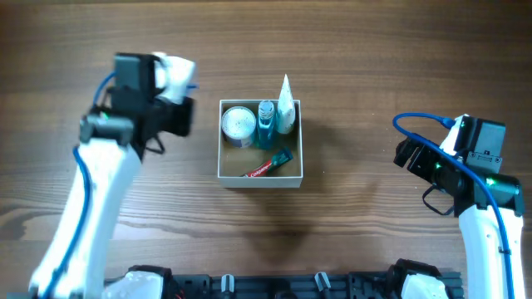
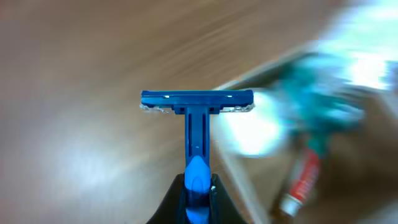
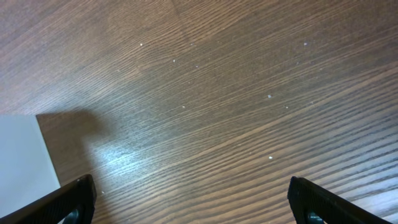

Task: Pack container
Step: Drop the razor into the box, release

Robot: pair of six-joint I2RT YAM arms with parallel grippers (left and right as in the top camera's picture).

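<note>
The container point(image 1: 260, 180), a square white-walled box with a tan inside, sits mid-table. In it are a round white-lidded jar point(image 1: 238, 124), a teal bottle point(image 1: 266, 123), a white tube point(image 1: 286, 106) and a red-and-green toothpaste tube point(image 1: 270, 164). My left gripper point(image 1: 181, 116) hovers just left of the box. In the left wrist view it point(image 2: 196, 182) is shut on the handle of a blue razor point(image 2: 197, 124), head pointing away, with the blurred box edge point(image 2: 249, 186) and toothpaste point(image 2: 301, 180) to the right. My right gripper point(image 1: 407, 155) is open and empty, right of the box.
The table is dark wood. The right wrist view shows the open right gripper point(image 3: 189, 199) over bare wood, with the container's white wall point(image 3: 22, 162) at the left edge. Black mounts run along the table's front edge point(image 1: 274, 286).
</note>
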